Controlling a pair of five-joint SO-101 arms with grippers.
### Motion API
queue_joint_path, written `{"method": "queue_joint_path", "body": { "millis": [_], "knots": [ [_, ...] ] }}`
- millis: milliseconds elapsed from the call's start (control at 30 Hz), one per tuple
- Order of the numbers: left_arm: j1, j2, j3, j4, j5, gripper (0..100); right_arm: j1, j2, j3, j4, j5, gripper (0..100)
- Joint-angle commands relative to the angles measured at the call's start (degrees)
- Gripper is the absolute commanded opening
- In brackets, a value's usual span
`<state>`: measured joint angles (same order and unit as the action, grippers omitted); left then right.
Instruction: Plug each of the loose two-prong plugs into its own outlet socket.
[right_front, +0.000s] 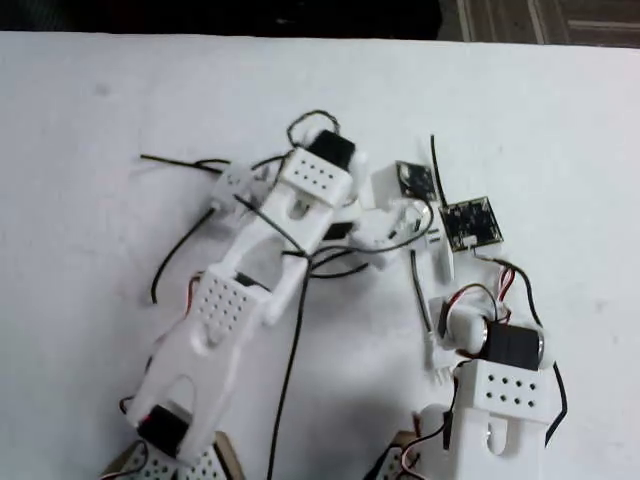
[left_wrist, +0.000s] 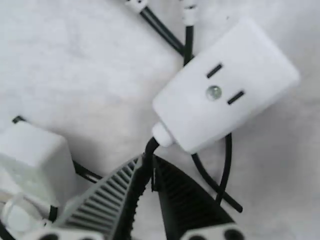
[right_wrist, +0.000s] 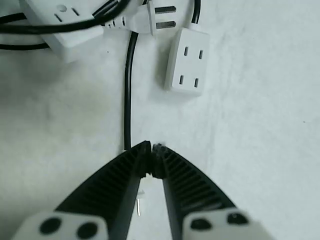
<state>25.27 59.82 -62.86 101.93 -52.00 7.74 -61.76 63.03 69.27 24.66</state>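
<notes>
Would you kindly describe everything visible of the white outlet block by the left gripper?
The outlet block is a smooth white plastic-looking box with rounded corners, lying face up on the table. Its face shows two dark slots with a round spot between. A black cord leaves one end, pinched by the shut jaws of the left gripper.

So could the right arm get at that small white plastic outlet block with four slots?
Probably yes: the white outlet block lies face up just ahead of the right gripper, with bare table between. That gripper is shut, though.
</notes>
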Motion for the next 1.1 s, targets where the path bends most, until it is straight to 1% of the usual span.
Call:
{"method": "queue_joint_path", "body": {
  "millis": [0, 133, 267, 400, 467, 600, 700, 800, 867, 933, 1067],
  "knots": [
    [-3.4, -2.6, -1.2, 0.4, 2.5, 2, 0.4, 0.1, -0.4, 0.0, -0.4, 2.1],
    [-6.2, -7.6, 4.7, 0.4, 2.3, 2, 0.4, 0.1, -0.4, 0.0, -0.4, 2.1],
    [-8.4, -15.2, 14.7, 0.4, 1.5, 2, 0.4, 0.1, -0.4, 0.0, -0.3, 2.1],
    [-10.2, -23.0, 26.5, -0.1, -3.3, 2, 0.4, 0.1, -0.4, 0.0, -0.3, 2.1],
    [-12.0, -26.1, 32.4, -1.9, -5.0, 2, 0.4, 0.1, -0.4, 0.1, -0.3, 2.1],
    [-15.2, -29.8, 44.0, -8.7, -7.7, 2, 0.4, 0.1, -0.4, 0.1, -0.4, 2.1],
    [-16.4, -31.1, 50.3, -13.5, -8.7, 2, 0.4, 0.1, -0.4, 0.1, -0.4, 2.1],
    [-18.2, -31.4, 53.5, -18.3, -8.7, 2, 0.1, 0.1, -0.4, 0.1, -0.4, 2.1],
    [-19.6, -31.4, 53.7, -19.9, -8.4, 2, 0.0, 0.1, -0.5, 0.1, -0.3, 2.1],
    [-20.6, -32.3, 53.5, -19.4, -8.1, 2, 0.0, 0.1, -0.6, 0.1, -0.3, 2.1],
    [-22.6, -37.9, 53.8, -15.2, -8.0, 2, -1.4, 0.1, -1.8, 0.2, -0.2, 2.1]
  ]
}}
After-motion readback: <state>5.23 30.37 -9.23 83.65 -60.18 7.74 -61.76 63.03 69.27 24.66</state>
